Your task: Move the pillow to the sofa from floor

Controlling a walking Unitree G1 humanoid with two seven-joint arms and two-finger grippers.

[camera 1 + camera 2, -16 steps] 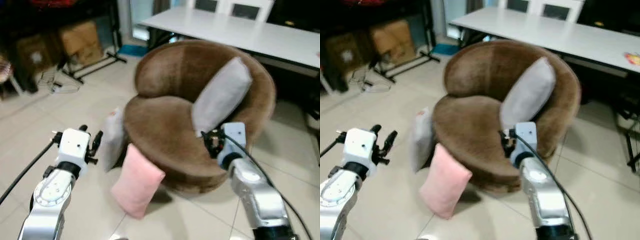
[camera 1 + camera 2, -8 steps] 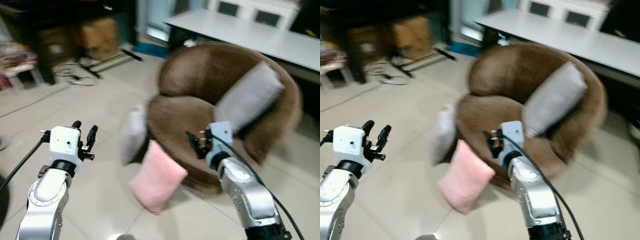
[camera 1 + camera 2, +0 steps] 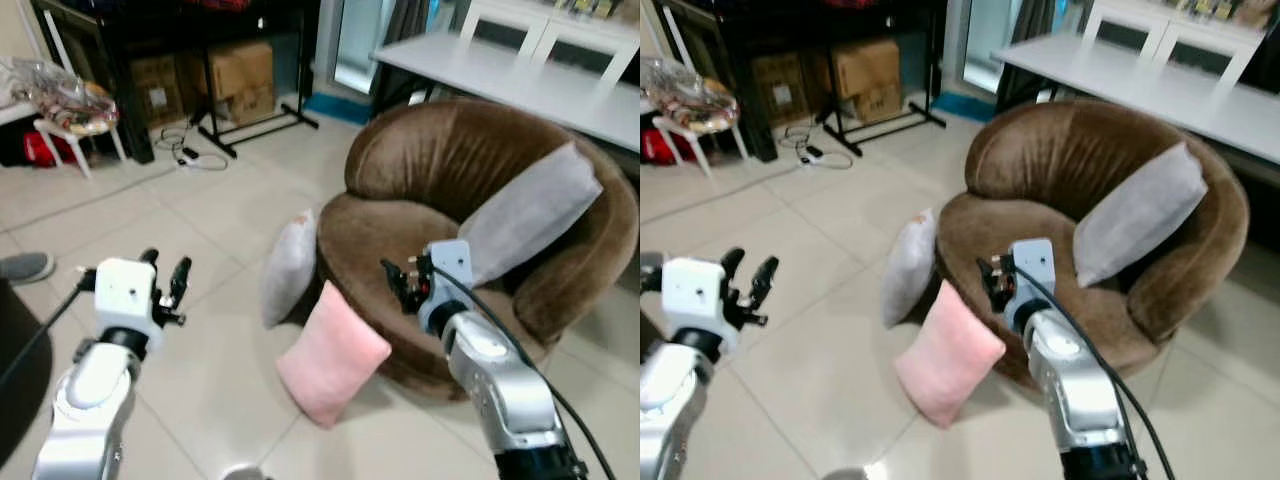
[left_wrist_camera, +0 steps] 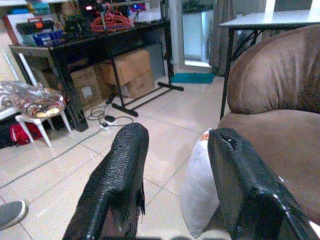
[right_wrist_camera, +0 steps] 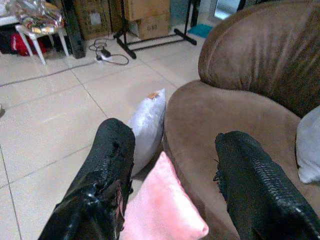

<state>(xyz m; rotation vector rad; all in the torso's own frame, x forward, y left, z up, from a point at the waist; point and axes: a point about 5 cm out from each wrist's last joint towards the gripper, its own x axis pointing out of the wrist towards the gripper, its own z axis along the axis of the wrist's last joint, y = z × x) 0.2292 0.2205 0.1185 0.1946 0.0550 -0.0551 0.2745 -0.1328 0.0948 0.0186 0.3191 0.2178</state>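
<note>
Task judged not begun. Pink pillow point(image 3: 331, 365) seen on floor point(image 3: 200, 390), leaned against front edge of sofa point(image 3: 470, 200); grey pillow point(image 3: 288, 267) beside it. Left gripper point(image 3: 166, 279) and right gripper point(image 3: 398, 285) held wide, empty, above floor. Grasp and lift remain.

both my silver arms reach forward, raised at about the same height. my left gripper point(image 3: 166, 283) has its jaws parted and empty; my right gripper point(image 3: 398, 285) likewise has jaws spread, gripping nothing.
</note>
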